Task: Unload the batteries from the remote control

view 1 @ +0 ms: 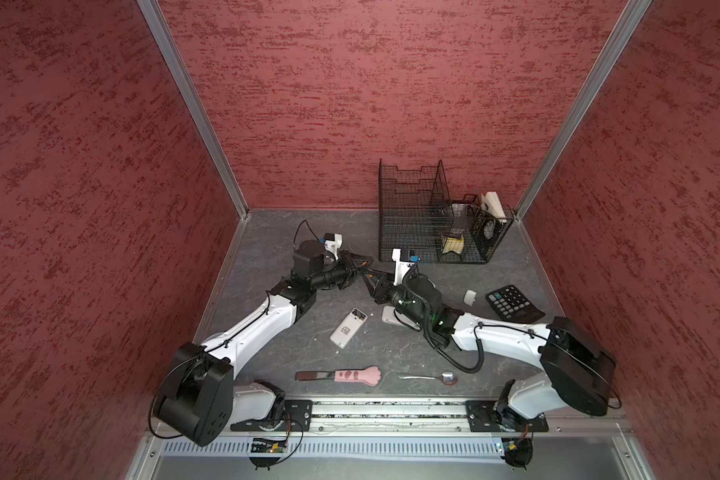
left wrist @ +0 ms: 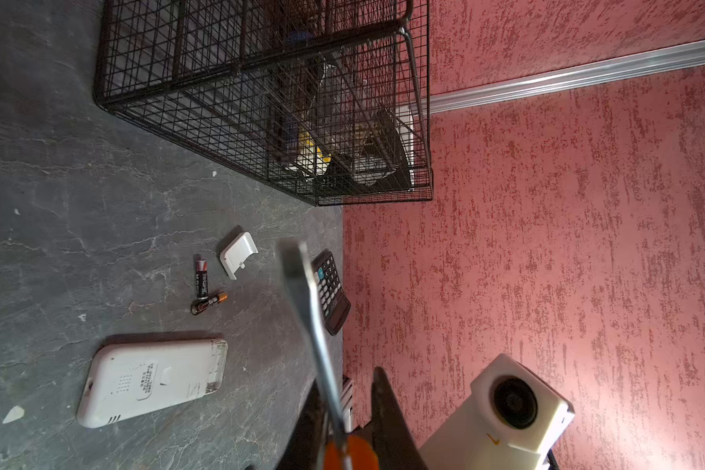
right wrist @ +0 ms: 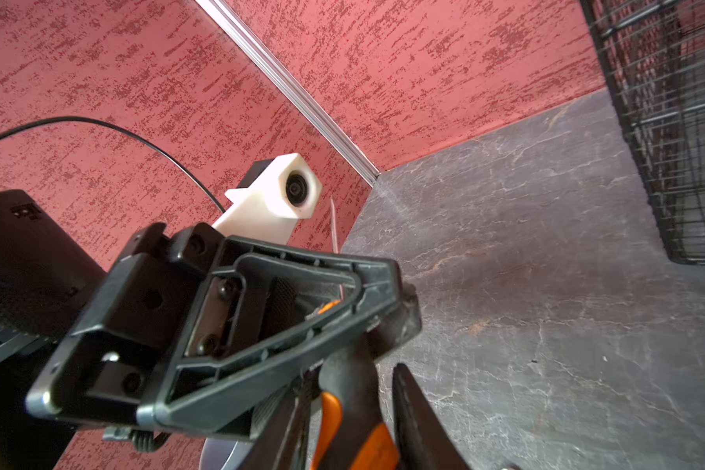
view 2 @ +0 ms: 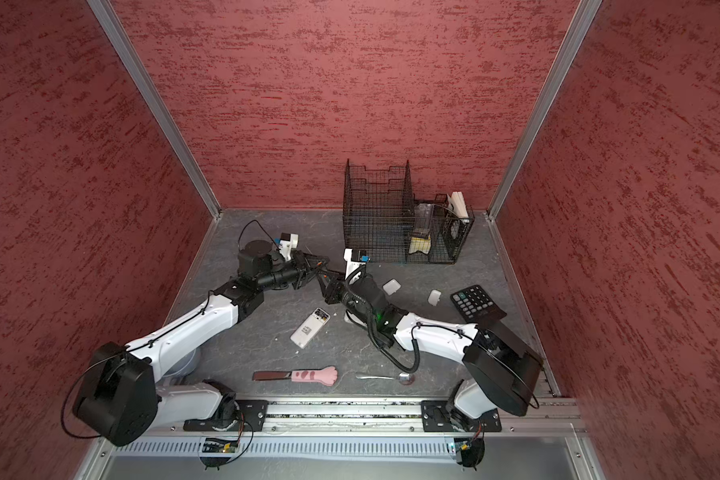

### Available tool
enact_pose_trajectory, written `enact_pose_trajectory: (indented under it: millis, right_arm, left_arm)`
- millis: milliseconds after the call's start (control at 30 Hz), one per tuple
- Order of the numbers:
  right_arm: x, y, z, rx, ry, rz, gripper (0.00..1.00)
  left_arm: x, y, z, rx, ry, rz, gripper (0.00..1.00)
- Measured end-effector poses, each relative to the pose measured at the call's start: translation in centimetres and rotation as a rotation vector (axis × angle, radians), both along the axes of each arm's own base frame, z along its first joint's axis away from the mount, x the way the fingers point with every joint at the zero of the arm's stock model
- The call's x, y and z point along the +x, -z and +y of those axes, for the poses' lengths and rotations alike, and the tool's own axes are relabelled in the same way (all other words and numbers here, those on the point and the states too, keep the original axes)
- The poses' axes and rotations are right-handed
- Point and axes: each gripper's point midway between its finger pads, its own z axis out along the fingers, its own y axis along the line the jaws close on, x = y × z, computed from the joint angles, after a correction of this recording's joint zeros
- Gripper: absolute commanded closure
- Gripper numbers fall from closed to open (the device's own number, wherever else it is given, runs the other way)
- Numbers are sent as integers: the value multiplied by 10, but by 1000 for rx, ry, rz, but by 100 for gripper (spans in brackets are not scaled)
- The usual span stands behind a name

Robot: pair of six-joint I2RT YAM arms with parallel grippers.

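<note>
My left claw (view 1: 361,267) clenched the screwdriver (left wrist: 312,317); its handle sat inside my right claw (right wrist: 351,398), grip impossible to tell. Two batteries (left wrist: 201,280) lay mid-frame on the bench (left wrist: 78,224).

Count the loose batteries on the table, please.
2, in the left wrist view: one battery beside the white cover, another battery next to it, nearer the remote. Others may be hidden.

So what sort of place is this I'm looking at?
Most likely a robot test cell in a lab: a left arm and right arm mounted on a rail, red wall panels in aluminium framing around a grey tabletop, with a calculator and spoon.
</note>
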Motion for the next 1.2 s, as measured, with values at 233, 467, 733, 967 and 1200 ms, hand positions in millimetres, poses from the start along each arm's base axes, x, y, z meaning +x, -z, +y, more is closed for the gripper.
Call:
enact_pose_trajectory:
  millis: [233, 467, 733, 967, 1200]
  right_arm:
    - [0, -1, 0, 4, 2, 0, 65]
    - [1, -1, -2, 7, 14, -5, 64]
    - [1, -1, -6, 21, 29, -17, 65]
    - [-1, -9, -12, 37, 40, -32, 69]
    - [-1, -11, -14, 39, 46, -35, 71]
  left_arm:
    - [0, 0, 0, -1, 1, 0, 100]
    - [0, -1, 0, -4, 3, -6, 100]
    - [-1, -2, -1, -7, 11, -6, 100]
    - [-1, -2, -1, -8, 11, -8, 100]
    - [-2, -3, -2, -13, 17, -9, 100]
